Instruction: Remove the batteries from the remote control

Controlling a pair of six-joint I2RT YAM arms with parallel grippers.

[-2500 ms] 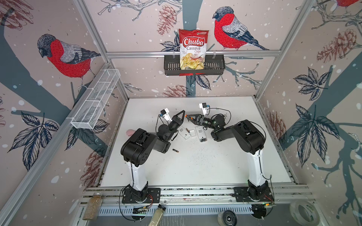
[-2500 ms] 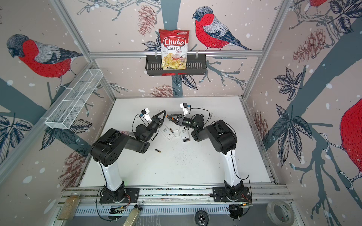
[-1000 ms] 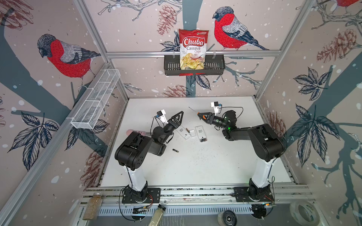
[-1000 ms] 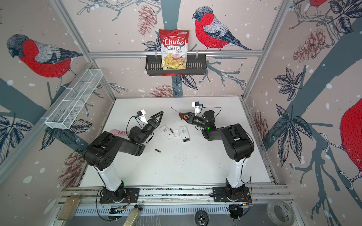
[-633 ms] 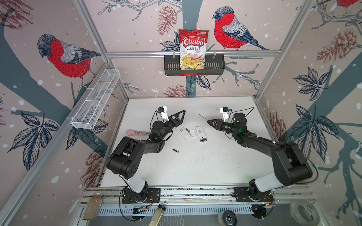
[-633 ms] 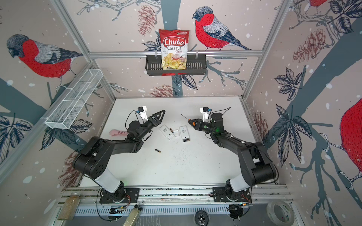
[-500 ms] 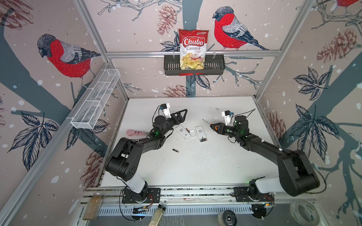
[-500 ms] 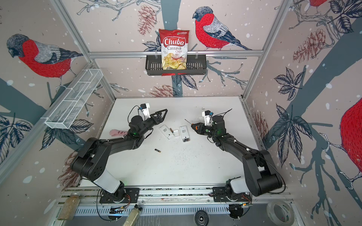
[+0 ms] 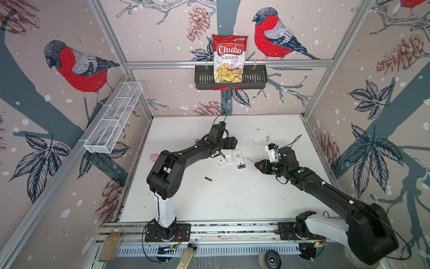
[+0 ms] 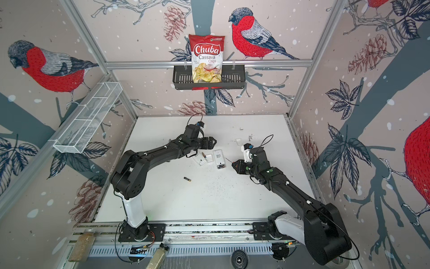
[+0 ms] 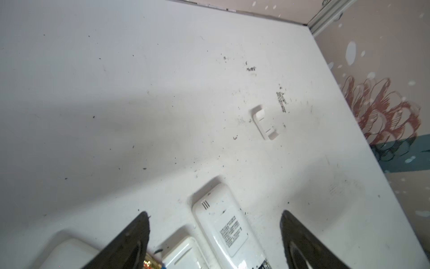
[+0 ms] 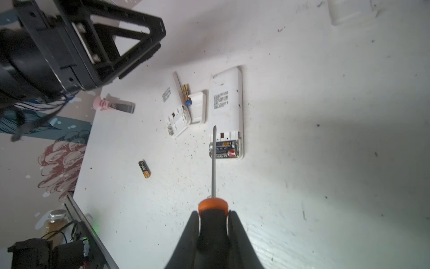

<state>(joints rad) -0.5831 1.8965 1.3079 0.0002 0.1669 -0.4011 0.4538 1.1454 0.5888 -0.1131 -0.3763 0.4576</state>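
A: Where do things lie?

B: The long white remote [image 12: 226, 102] lies back-up on the table [image 12: 325, 139], and two batteries [image 12: 224, 150] sit side by side in the open compartment at one end. A third battery [image 12: 186, 93] lies near that remote, between a loose white cover [image 12: 197, 108] and a smaller opened remote [image 12: 174, 111]. A loose battery [image 9: 208, 178] lies alone on the table, well apart from the long remote, toward the left arm's base.

A: And the hands?

B: The right hand [image 12: 214, 213] is clamped on the black-and-orange handle of a screwdriver [image 12: 213, 205]. The shaft points at the long remote's battery end, tip close to it, though I cannot tell whether it touches. The left hand [image 11: 214, 214] hovers over the long remote's other end, fingers [image 11: 132, 240] spread wide, gripping nothing.

A: Anything else?

B: A small white cover [image 11: 265, 123] lies beyond the long remote, apart from it.
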